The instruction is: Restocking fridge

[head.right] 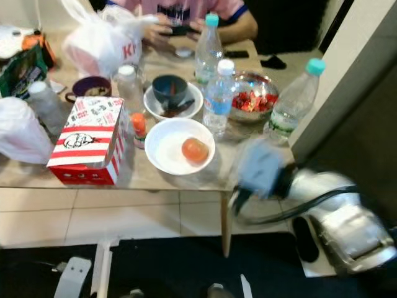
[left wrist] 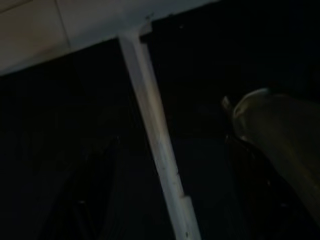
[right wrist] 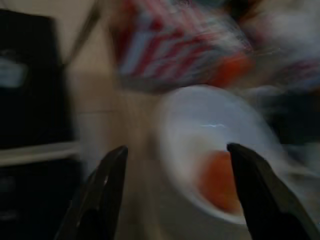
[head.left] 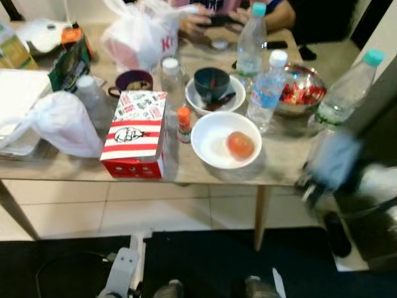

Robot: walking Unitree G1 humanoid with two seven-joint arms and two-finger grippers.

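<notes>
I am looking at the orange fruit [head.left: 240, 144], which is sitting in the white bowl [head.left: 214, 155] just right of centre in the head views, near the front edge of the table [head.left: 80, 169]. I judge that fruit, or the bowl with it, to be the thing I am going for to restock the fridge. In the right wrist view the right gripper [right wrist: 177, 187] is facing the bowl with its two black fingers spread wide and nothing between them; the picture is smeared, so the arm is moving. In the head views that arm is showing as a blur at the lower right, off the table's front right corner.

Just left of the bowl a small orange-capped bottle [head.left: 183, 124] is standing, and to the left of that the red-and-white striped box [head.left: 136, 131]. Behind the bowl are a clear water bottle [head.left: 268, 89], a dark bowl on a white dish [head.left: 212, 85] and a metal bowl of red sweets [head.left: 301, 92]. A person's hands [head.left: 200, 23] are resting at the top of the frame.

The left gripper is hanging low in the dark; I cannot tell its state.

My worry is speed: coming in fast, the fingers could clip the bowl's rim and push it, or topple the water bottle behind it.
</notes>
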